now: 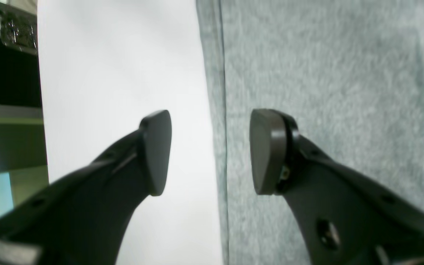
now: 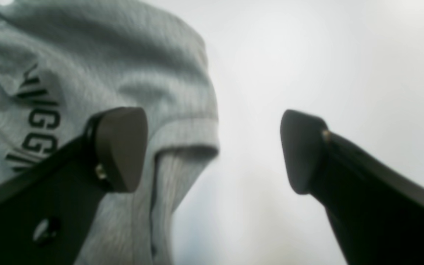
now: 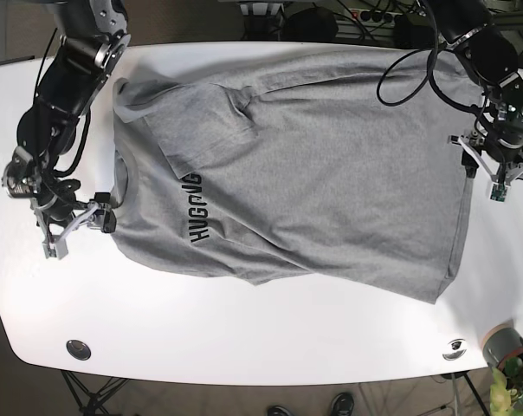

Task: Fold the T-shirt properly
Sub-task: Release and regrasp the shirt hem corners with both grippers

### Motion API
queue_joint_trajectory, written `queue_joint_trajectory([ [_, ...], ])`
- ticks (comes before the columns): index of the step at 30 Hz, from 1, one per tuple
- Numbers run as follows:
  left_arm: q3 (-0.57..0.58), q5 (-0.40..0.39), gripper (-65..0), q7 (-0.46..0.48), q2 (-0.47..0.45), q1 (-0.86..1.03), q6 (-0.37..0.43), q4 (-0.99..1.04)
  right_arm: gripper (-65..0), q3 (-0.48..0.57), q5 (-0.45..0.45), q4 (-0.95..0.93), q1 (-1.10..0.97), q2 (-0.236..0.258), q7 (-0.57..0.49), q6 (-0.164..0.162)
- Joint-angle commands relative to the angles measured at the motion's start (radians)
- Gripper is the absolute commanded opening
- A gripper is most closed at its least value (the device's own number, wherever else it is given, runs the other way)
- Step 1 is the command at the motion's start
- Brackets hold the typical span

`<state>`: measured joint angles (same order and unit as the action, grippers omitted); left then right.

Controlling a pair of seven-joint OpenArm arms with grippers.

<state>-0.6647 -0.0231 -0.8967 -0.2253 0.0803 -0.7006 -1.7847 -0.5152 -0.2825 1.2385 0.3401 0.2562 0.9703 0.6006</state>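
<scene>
In the left wrist view, the left gripper (image 1: 210, 151) stands open and empty, its 2 pads apart, straddling the stitched hem (image 1: 215, 110) of the grey T-shirt (image 1: 329, 81) where the cloth meets the white table (image 1: 123, 73). The hem runs straight between the jaws, so it looks like a ready place to pinch.

In the right wrist view, the right gripper (image 2: 214, 151) is also wide open with nothing in it. Between its pads sits the ribbed neck band (image 2: 186, 134), rolled slightly, with part of the black lettering (image 2: 39, 125) showing beside the left pad.

In the base view, the T-shirt (image 3: 331, 173) lies spread across the table (image 3: 244, 338), collar toward the right gripper (image 3: 78, 227) on the view's left, bottom hem toward the left gripper (image 3: 493, 169) on the view's right. 1 sleeve (image 3: 145, 91) is crumpled near the top left, and diagonal creases cross the body.

The jersey looks light, soft and limp; it will likely sag and drag when lifted. Judging from this, a pinch on the doubled hem and the thicker neck band should hold better than single cloth.
</scene>
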Motion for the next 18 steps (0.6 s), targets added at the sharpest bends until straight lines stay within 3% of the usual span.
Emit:
queue_joint_trajectory([
  [1,-0.003,-0.002,-33.2,0.011,-0.009,-0.009,0.002,-0.016,-11.3,0.039,-0.017,-0.092,0.060,0.039,-0.084,0.000],
  [9,-0.005,-0.001,-33.2,0.012,0.010,-0.009,0.002,-0.016,-11.3,0.160,-0.019,-0.395,0.161,0.088,-0.290,-0.032],
  [13,-0.005,-0.001,-33.2,0.012,0.010,-0.009,0.002,-0.016,-11.9,0.197,-0.021,-0.448,0.173,0.082,-0.317,-0.032],
  [18,-0.005,0.001,-33.2,0.014,0.008,-0.017,0.002,-0.014,-24.7,0.200,-0.019,-0.448,0.156,0.035,-0.322,-0.032],
])
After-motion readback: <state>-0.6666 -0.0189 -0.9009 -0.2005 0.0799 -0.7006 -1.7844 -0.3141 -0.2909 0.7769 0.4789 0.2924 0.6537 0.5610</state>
